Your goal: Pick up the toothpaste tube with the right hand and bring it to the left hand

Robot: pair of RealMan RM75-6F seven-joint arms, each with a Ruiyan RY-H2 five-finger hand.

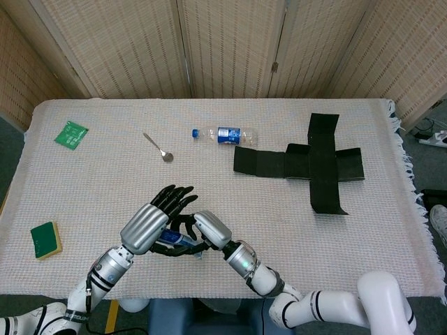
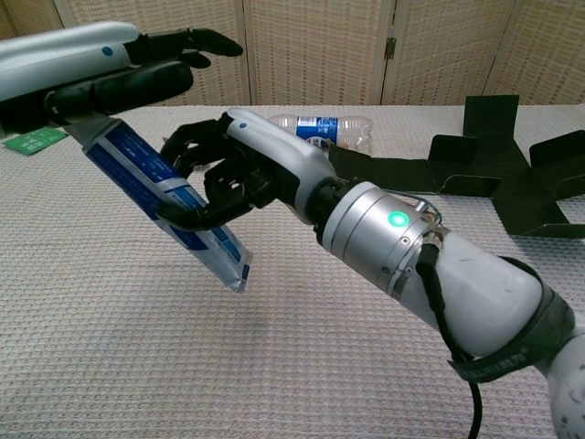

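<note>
Chest view: right robot hand grips toothpaste tube; head view perhaps hides grip.

You are looking at a glossy blue-and-white toothpaste tube catching light, held above the rough woven tablecloth. Your right hand is showing smooth silver shell over matt black fingers. Beyond it, a clear plastic bottle is glinting.

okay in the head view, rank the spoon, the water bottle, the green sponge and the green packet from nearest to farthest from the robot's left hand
From the left hand:
1. Spoon, straight beyond the hand.
2. Green sponge, at the near left edge; not much farther than the spoon.
3. Water bottle, beyond and to the right.
4. Green packet, far left corner.
</note>
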